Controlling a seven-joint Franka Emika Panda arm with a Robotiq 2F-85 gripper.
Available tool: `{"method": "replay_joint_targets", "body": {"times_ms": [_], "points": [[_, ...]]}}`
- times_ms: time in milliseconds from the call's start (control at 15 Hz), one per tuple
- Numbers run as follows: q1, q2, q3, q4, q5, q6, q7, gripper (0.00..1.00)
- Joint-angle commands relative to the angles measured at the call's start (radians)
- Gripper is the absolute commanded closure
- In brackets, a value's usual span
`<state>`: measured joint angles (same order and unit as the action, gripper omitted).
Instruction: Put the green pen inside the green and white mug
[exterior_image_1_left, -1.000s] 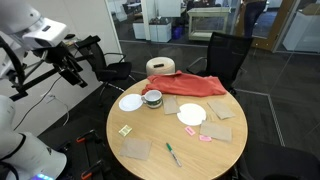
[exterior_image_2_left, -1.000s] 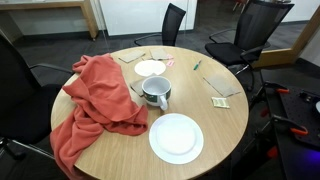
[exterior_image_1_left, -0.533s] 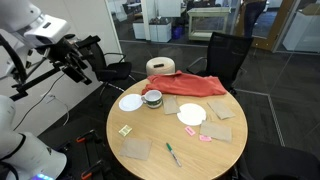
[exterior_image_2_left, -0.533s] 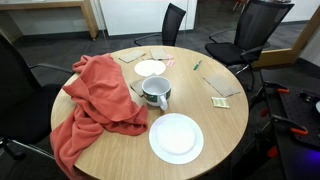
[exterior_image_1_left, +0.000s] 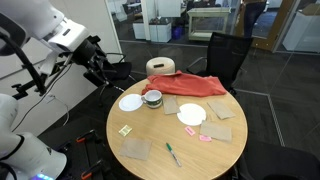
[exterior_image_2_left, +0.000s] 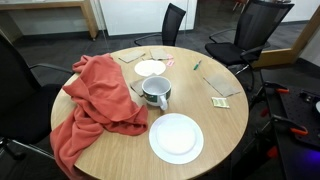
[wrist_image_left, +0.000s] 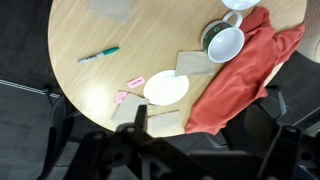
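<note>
The green pen (exterior_image_1_left: 172, 154) lies on the round wooden table near its front edge; it also shows in an exterior view (exterior_image_2_left: 197, 66) and in the wrist view (wrist_image_left: 98, 55). The green and white mug (exterior_image_1_left: 152, 98) stands upright by the red cloth, seen in both exterior views (exterior_image_2_left: 155, 92) and in the wrist view (wrist_image_left: 224, 42). My gripper (exterior_image_1_left: 100, 72) hangs in the air off the table's edge, well away from pen and mug. In the wrist view its dark fingers (wrist_image_left: 205, 140) stand wide apart with nothing between them.
Two white plates (exterior_image_1_left: 130, 102) (exterior_image_1_left: 191, 114), a crumpled red cloth (exterior_image_1_left: 195, 86), brown paper napkins (exterior_image_1_left: 136, 149) and small sweetener packets (exterior_image_1_left: 125, 129) lie on the table (exterior_image_1_left: 150, 130). Black office chairs (exterior_image_1_left: 228, 58) stand around it.
The arm has swung toward the table and the gripper sits further right than before. Nothing on the table has moved.
</note>
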<state>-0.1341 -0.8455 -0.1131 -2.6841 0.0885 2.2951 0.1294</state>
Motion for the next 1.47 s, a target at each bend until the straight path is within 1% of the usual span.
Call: {"method": "replay_joint_targets", "body": {"times_ms": [0, 267, 400, 600, 867, 1067, 1200, 1400], "points": [[-0.089, 0.171, 0.043, 0.058, -0.016, 0.104, 0.121, 0.0], [-0.176, 0.329, 0.082, 0.105, -0.038, 0.163, 0.278, 0.0], [-0.221, 0.404, 0.108, 0.134, -0.069, 0.174, 0.383, 0.0], [-0.267, 0.507, 0.134, 0.174, -0.119, 0.204, 0.559, 0.0], [-0.266, 0.632, 0.114, 0.229, -0.198, 0.226, 0.765, 0.0], [-0.244, 0.721, 0.08, 0.271, -0.241, 0.236, 0.885, 0.0], [-0.227, 0.778, 0.05, 0.298, -0.252, 0.24, 0.935, 0.0], [-0.201, 0.85, 0.002, 0.331, -0.246, 0.246, 0.97, 0.0]]}}
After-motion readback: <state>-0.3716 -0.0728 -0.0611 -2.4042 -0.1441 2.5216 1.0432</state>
